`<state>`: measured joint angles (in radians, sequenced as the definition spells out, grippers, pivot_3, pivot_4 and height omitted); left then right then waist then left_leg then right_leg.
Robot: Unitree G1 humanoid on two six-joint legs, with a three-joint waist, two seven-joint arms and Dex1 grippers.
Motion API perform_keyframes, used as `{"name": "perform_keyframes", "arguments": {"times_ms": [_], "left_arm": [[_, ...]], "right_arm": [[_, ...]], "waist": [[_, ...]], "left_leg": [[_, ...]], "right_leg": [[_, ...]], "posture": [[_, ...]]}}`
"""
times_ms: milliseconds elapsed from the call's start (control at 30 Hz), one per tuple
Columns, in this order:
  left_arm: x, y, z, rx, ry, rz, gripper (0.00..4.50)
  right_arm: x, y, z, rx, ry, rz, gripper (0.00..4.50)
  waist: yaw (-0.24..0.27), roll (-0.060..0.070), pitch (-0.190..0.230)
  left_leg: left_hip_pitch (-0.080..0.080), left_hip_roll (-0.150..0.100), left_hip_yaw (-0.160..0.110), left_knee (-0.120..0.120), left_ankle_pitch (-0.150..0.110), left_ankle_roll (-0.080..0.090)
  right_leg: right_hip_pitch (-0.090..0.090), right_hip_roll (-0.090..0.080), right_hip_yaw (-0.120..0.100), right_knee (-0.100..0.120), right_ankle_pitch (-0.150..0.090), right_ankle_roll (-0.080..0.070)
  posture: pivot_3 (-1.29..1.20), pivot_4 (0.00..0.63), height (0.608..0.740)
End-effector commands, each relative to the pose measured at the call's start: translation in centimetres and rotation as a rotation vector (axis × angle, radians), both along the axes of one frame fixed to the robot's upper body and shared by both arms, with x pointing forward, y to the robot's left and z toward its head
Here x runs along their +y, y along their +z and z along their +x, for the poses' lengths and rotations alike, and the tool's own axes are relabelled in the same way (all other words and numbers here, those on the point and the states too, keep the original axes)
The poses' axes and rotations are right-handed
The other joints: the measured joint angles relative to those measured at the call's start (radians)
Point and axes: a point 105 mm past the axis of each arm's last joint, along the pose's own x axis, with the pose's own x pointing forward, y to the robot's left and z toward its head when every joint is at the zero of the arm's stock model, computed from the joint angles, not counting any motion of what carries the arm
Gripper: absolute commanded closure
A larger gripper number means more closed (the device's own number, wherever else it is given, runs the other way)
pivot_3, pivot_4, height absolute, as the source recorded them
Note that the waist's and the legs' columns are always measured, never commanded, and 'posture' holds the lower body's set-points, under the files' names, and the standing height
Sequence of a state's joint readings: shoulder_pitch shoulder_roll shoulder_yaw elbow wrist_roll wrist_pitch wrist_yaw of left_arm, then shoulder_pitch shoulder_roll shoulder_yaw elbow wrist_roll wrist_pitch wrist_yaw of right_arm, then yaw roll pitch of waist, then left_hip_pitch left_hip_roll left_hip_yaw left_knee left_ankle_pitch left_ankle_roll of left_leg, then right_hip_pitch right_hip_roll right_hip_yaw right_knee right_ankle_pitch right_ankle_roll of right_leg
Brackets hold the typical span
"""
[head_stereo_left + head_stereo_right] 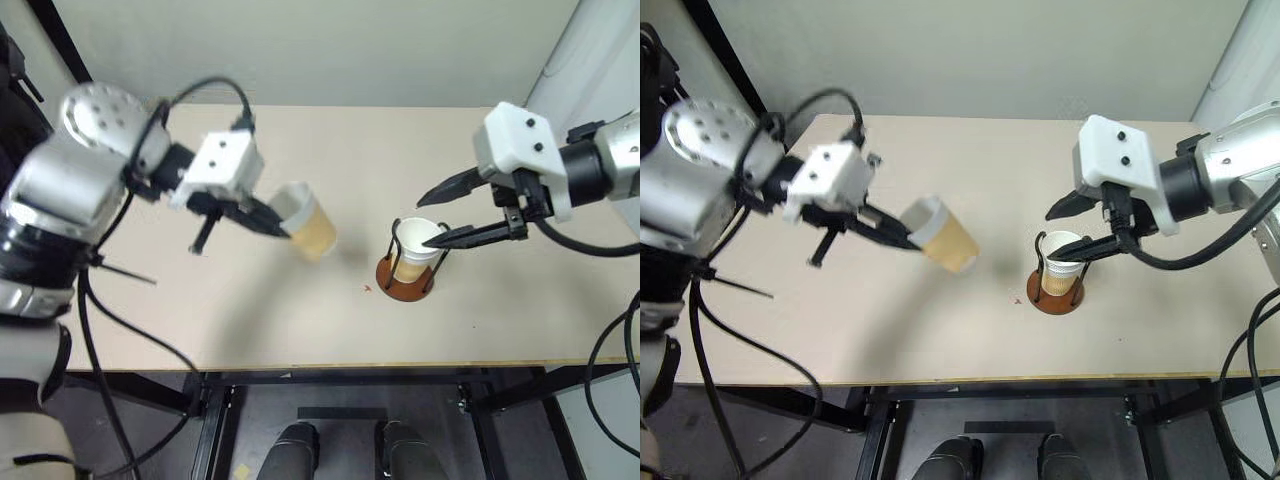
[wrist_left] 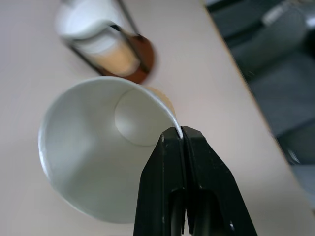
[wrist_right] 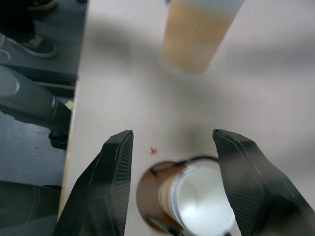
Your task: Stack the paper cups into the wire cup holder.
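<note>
Tan paper cup (image 1: pixel 306 224) hangs in my left claw (image 1: pixel 272 222), which is pinched tight on its white rim; the cup is tilted and lifted above the desk (image 1: pixel 250 310), with its mouth turned toward my wrist. My right claw (image 1: pixel 438 214) is about half open and holds nothing; it hovers just over the wire cup holder (image 1: pixel 407 272), one finger on each side of the top.

In the holder there is already at least one cup (image 1: pixel 416 246) seated between the black loops; how many are nested there I cannot tell. So I judge the task partly done: the cup I carry must yet go in.

Between the lifted cup and the holder the desk is bare, only a tiny red speck (image 1: pixel 367 289) lies near the base. The holder stands nearer the front edge than the wall. My right claw may block the way down into the holder.
</note>
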<state>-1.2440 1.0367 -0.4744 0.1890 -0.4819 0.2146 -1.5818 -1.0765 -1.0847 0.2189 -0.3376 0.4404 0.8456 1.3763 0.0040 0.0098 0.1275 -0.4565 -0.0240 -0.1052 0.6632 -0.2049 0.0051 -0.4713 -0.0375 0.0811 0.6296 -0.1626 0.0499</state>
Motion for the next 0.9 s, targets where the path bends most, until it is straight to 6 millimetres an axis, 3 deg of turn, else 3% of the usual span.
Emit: {"name": "perform_keyframes", "arguments": {"times_ms": [33, 300, 433, 900], "left_arm": [[-1.4, 2.8, -0.4, -0.020, -0.078, -0.039, 4.47], [-6.1, 5.4, -0.1, -0.060, -0.238, -0.056, 4.47], [-7.8, 5.2, 0.5, -0.081, -0.279, -0.020, 4.47], [-13.1, 3.8, 2.1, -0.162, -0.388, 0.064, 4.47]], "right_arm": [[-1.6, 0.8, 0.9, -0.033, -0.064, 0.001, 1.85], [-5.0, 1.4, 2.0, -0.051, -0.189, 0.002, 1.85], [-5.2, 1.7, 1.6, -0.067, -0.203, 0.001, 1.85], [-4.9, 3.9, -1.9, -0.149, -0.251, 0.040, 1.85]], "waist": [[0.001, 0.000, 0.000], [0.005, 0.000, 0.000], [0.008, 0.001, 0.001], [0.024, 0.005, 0.002]], "left_leg": [[-0.001, 0.000, -0.001, 0.000, 0.000, 0.000], [-0.006, -0.001, 0.001, 0.003, -0.004, 0.005], [-0.008, -0.001, 0.002, 0.005, -0.006, 0.007], [-0.020, -0.003, 0.005, 0.022, -0.017, 0.017]], "right_leg": [[0.000, 0.000, 0.000, -0.001, 0.000, 0.001], [-0.001, -0.002, -0.002, -0.004, 0.000, 0.010], [-0.001, -0.003, -0.002, -0.005, 0.004, 0.023], [0.001, -0.005, -0.001, -0.019, 0.008, 0.035]], "posture": [[0.00, 0.150, 0.740], [0.00, 0.150, 0.740], [0.00, 0.150, 0.740], [0.00, 0.150, 0.740]]}}
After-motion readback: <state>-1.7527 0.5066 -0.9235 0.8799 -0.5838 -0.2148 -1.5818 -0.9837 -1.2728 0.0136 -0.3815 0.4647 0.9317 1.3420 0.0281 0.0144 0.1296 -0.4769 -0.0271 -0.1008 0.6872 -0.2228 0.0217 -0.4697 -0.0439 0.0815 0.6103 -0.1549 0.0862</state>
